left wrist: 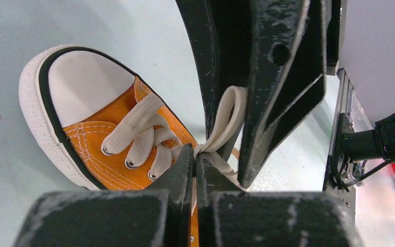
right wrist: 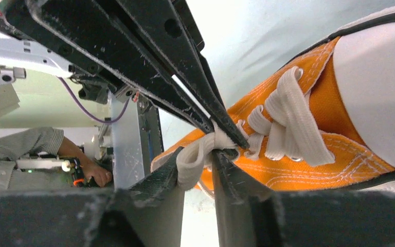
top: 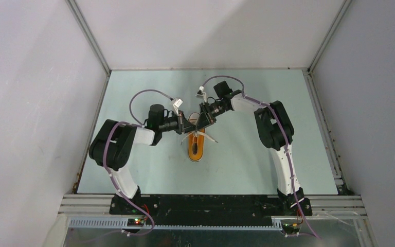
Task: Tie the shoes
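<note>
The orange sneaker (top: 196, 147) lies mid-table with its white toe cap (left wrist: 85, 85) away from the arms; it also shows in the right wrist view (right wrist: 339, 118). My left gripper (left wrist: 195, 154) is shut on a white lace right at the knot over the tongue; in the top view the left gripper (top: 189, 128) sits at the shoe's left side. My right gripper (right wrist: 198, 154) meets it from the other side, as the top view shows the right gripper (top: 200, 127). Its jaws stand a lace-width apart around a lace loop (right wrist: 195, 162). The loop (left wrist: 231, 116) is not squashed flat.
White walls enclose the pale green table (top: 144, 170) on three sides. An aluminium rail (top: 211, 200) runs along the near edge. A person's hand (right wrist: 90, 172) with a tool shows beyond the table frame in the right wrist view.
</note>
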Action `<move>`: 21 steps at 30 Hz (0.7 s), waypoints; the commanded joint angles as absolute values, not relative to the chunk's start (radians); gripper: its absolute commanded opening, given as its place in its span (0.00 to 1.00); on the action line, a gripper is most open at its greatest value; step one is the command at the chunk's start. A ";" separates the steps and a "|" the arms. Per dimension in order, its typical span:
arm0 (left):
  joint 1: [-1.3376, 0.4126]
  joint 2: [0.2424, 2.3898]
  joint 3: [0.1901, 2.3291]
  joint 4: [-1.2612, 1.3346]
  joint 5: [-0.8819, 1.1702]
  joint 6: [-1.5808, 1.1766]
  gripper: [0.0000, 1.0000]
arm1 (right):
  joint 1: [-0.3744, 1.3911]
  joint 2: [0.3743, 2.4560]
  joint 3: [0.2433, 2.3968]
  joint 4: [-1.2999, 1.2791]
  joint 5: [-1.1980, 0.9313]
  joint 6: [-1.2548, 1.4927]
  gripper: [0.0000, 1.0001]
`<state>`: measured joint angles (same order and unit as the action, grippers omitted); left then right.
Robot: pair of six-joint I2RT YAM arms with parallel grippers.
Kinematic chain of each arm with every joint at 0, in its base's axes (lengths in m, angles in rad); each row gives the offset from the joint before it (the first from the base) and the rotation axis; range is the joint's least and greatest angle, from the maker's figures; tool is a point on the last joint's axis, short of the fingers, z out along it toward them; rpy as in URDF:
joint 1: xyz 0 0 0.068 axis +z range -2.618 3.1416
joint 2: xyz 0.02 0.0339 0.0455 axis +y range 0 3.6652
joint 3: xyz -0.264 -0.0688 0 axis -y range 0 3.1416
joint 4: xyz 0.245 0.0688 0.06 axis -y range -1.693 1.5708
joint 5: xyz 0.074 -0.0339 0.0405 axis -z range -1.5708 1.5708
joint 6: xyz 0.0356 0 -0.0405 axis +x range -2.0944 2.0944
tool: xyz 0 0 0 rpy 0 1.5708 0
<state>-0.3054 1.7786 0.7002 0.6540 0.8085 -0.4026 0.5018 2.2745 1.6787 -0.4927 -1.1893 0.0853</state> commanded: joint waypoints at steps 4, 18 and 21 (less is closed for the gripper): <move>-0.310 1.793 0.670 0.857 0.818 -0.424 0.00 | 0.430 2.134 1.649 -0.662 -1.168 -0.058 0.49; -0.310 1.766 0.670 0.774 0.830 -0.353 0.00 | 0.438 2.236 1.742 -0.651 -0.875 -0.099 0.19; -0.310 1.749 0.665 0.760 0.829 -0.342 0.00 | 0.467 2.268 1.799 -0.646 -0.883 -0.094 0.18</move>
<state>-0.3058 1.7950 0.6666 0.7715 0.8177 -0.3939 0.4297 2.2307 1.7088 -0.6693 -0.9318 -0.0799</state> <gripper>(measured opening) 0.006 0.185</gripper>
